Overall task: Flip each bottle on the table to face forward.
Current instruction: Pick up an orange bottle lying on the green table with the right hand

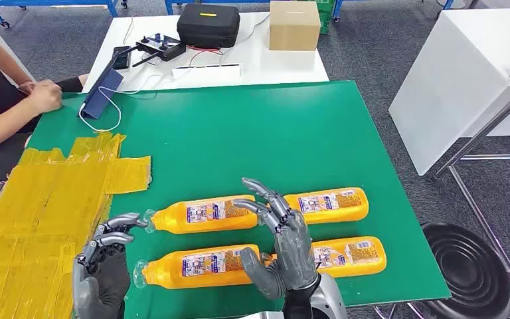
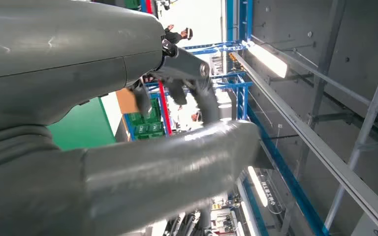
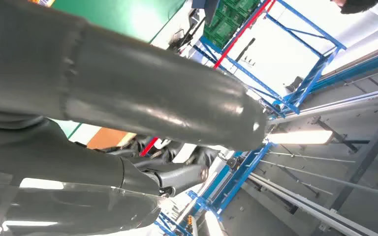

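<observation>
The green counter (image 1: 292, 133) carries four orange bottles lying on their sides in two rows, labels up, and the work seems near its end, so the sound way on is to check each label before any further turn, then take a bottle by its broad middle rather than the neck and roll it in place without nudging its neighbour. The right hand (image 1: 285, 242) hovers between the bottles, its fingers (image 1: 262, 193) loosely curled and holding nothing. The far-right bottle (image 1: 329, 205) lies just to the right of those fingers, the near-right bottle (image 1: 352, 256) just beside the palm on its outer side, the far-left bottle (image 1: 202, 214) just inside the fingers, and the near-left bottle (image 1: 196, 266) next to the thumb. The left hand (image 1: 106, 266) is loosely curled and empty, its fingers (image 1: 123, 222) near the far-left bottle's cap, apart from it.
</observation>
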Controlling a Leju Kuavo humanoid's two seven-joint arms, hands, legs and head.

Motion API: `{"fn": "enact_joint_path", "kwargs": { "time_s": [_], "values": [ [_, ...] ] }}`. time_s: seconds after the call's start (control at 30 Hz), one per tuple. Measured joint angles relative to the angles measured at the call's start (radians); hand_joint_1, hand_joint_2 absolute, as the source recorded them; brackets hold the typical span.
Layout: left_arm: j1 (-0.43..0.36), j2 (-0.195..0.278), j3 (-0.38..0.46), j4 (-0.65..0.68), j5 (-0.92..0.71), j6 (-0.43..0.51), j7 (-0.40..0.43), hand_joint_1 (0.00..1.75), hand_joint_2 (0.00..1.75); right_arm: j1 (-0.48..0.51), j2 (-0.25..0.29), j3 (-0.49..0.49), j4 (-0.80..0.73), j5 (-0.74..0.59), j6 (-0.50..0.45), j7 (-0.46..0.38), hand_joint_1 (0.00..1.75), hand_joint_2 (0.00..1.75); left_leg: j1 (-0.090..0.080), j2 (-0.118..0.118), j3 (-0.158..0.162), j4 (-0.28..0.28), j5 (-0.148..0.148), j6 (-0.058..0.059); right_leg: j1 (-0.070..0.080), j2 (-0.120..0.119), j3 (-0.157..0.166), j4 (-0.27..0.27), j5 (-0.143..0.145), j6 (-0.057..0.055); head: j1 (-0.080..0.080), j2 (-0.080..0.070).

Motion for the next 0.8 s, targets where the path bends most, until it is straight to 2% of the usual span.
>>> {"fn": "enact_joint_path", "kwargs": {
  "time_s": [0.27,0.33,0.4,0.47,0.5,0.53,0.63,0.67,0.77,0.8],
  "values": [
    [0.000,0.000,0.000,0.000,0.004,0.005,0.000,1.75,0.00,0.000,0.000,0.000,0.000,-0.006,0.004,0.000,1.75,0.00,0.000,0.000,0.000,0.000,0.000,0.000,0.000,0.000,0.000,0.000,0.000,0.000,0.000,0.000],
    [-0.016,0.003,0.015,0.002,0.054,0.039,0.001,1.75,0.00,-0.020,-0.008,-0.010,0.005,-0.078,0.051,-0.006,1.75,0.00,0.000,0.000,-0.001,0.000,0.000,0.000,0.000,0.000,0.000,0.000,0.000,0.000,0.000,0.000],
    [-0.076,0.011,0.078,0.016,0.155,0.043,0.004,1.75,0.00,-0.087,-0.031,-0.061,0.032,-0.277,0.175,-0.027,1.75,0.00,0.000,0.000,-0.001,0.000,0.002,0.001,0.000,0.000,0.000,0.000,0.002,0.000,0.000,0.000],
    [-0.142,0.015,0.182,0.036,0.211,-0.029,0.009,1.75,0.00,-0.159,-0.048,-0.154,0.072,-0.508,0.301,-0.053,1.75,0.00,0.000,0.000,-0.001,0.000,0.004,0.002,0.000,0.000,0.000,0.000,0.004,0.000,0.000,0.000],
    [-0.162,0.013,0.229,0.043,0.212,-0.067,0.010,1.75,0.00,-0.181,-0.050,-0.198,0.087,-0.576,0.341,-0.060,1.75,0.00,-0.001,-0.001,0.000,0.000,0.005,0.002,0.000,-0.001,0.001,0.000,0.004,0.000,0.000,0.000],
    [-0.173,0.009,0.266,0.048,0.205,-0.092,0.011,1.75,0.00,-0.193,-0.049,-0.231,0.097,-0.598,0.363,-0.065,1.75,0.00,-0.001,-0.001,0.000,0.000,0.005,0.002,-0.001,-0.001,0.001,0.000,0.005,0.000,0.000,0.000],
    [-0.193,-0.009,0.325,0.058,0.187,-0.110,0.010,1.75,0.00,-0.209,-0.041,-0.280,0.116,-0.537,0.381,-0.068,1.75,0.00,-0.001,0.000,0.000,0.000,0.006,0.002,-0.001,0.000,0.000,0.000,0.006,0.001,0.000,0.000],
    [-0.196,-0.014,0.337,0.060,0.184,-0.110,0.010,1.75,0.00,-0.210,-0.038,-0.288,0.120,-0.524,0.381,-0.068,1.68,0.00,-0.001,0.000,-0.001,0.000,0.006,0.001,-0.001,0.000,0.000,0.000,0.005,0.001,0.000,0.000],
    [-0.198,-0.024,0.360,0.065,0.178,-0.109,0.010,0.44,0.00,-0.213,-0.034,-0.306,0.129,-0.513,0.380,-0.068,0.38,0.00,-0.001,-0.001,-0.002,0.000,0.006,0.001,0.000,-0.001,-0.002,0.000,0.005,0.001,0.000,0.000],
    [-0.199,-0.026,0.364,0.067,0.177,-0.105,0.012,0.00,0.00,-0.215,-0.034,-0.309,0.132,-0.510,0.379,-0.065,0.00,0.00,-0.001,-0.001,-0.003,0.000,0.006,0.001,0.000,-0.001,-0.003,0.000,0.005,0.001,0.000,0.000]
  ]
}}
